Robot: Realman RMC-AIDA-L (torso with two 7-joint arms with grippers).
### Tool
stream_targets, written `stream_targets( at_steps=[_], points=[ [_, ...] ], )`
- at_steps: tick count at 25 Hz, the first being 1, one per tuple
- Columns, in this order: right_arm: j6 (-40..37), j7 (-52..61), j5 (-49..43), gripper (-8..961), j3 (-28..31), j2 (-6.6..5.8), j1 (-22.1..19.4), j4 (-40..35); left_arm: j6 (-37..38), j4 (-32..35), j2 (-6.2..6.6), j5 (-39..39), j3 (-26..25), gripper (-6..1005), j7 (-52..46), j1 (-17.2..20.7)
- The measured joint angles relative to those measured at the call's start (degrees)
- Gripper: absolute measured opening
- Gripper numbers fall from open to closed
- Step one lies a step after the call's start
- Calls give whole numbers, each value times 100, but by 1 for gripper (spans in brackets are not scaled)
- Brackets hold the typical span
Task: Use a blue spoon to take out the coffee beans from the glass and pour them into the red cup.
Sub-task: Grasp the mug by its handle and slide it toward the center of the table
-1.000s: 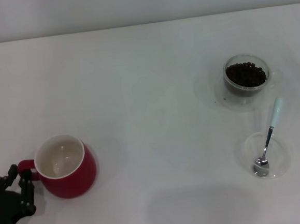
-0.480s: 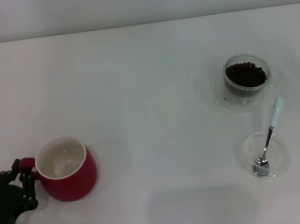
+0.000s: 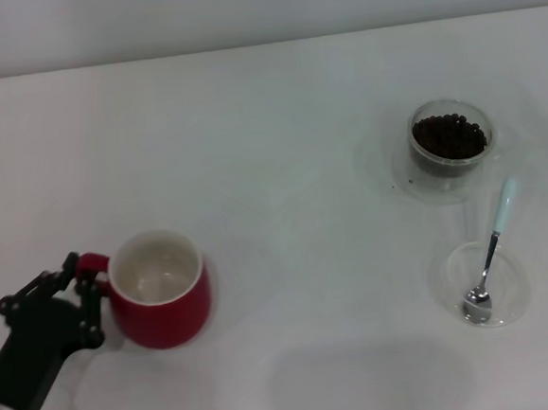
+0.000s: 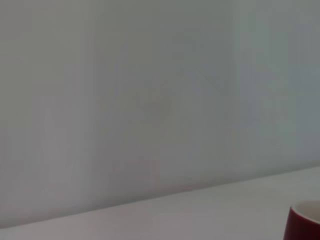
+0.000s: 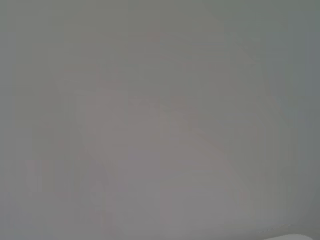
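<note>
The red cup [image 3: 160, 290] is gripped by its loop handle, which is pinched between the black jaws of the left gripper [image 3: 83, 288] at the near left of the white counter [image 3: 271, 167]. It's a squat, rounded, glossy mug with a white inside. Well apart, at the far right, the coffee beans [image 3: 449, 136] are heaped dark and roundish in the clear glass [image 3: 450, 140] on its wide saucer-like base. Just beside it, nearer, the blue spoon [image 3: 489, 255] is laid with its shiny metal bowl in a flat clear dish [image 3: 482, 283], pale handle pointing away. The right gripper isn't seen anywhere.
</note>
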Motion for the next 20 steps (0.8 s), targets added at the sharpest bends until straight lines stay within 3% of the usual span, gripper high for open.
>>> stream_targets(
  at_steps=[7,9,20],
  points=[
    [15,-14,4,717,0,35,18,-27,-628,20,-8,444,0,132,-6,-585],
    [20,-30,5,716,0,38,26,-26,-979,46,-7,615,0,131,-15,-915],
    [16,-208,13,711,0,96,166,-38,-1481,50,1,1069,0,116,-375,-1827]
  ],
)
